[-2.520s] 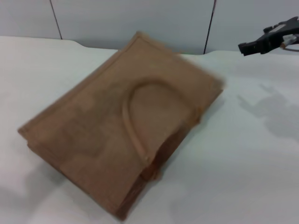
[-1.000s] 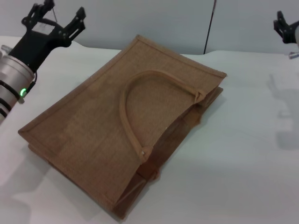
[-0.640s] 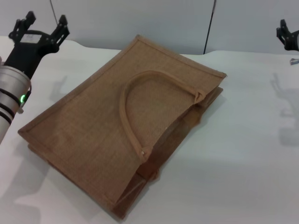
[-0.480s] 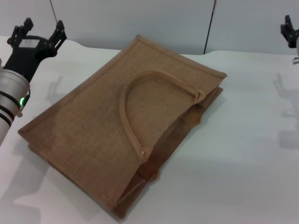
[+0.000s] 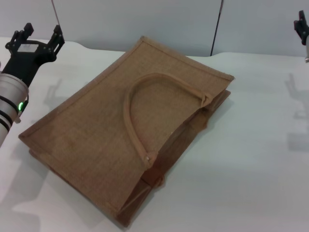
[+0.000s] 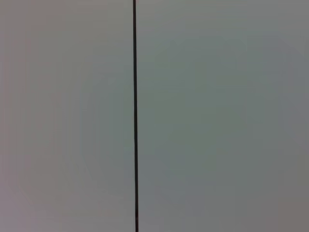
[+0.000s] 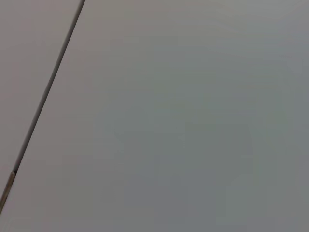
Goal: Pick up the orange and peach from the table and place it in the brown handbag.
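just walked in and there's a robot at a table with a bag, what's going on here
Nothing is being handled right now. The brown handbag lies flat on the white table, one curved handle resting on top. The left gripper hovers open off the bag's far left corner, holding nothing. The right gripper barely shows at the right edge. No orange or peach is in view.

Even, bright light falls from overhead. Soft grey shadows lie on the surface (image 5: 251, 159). Head view sharp, without glare.
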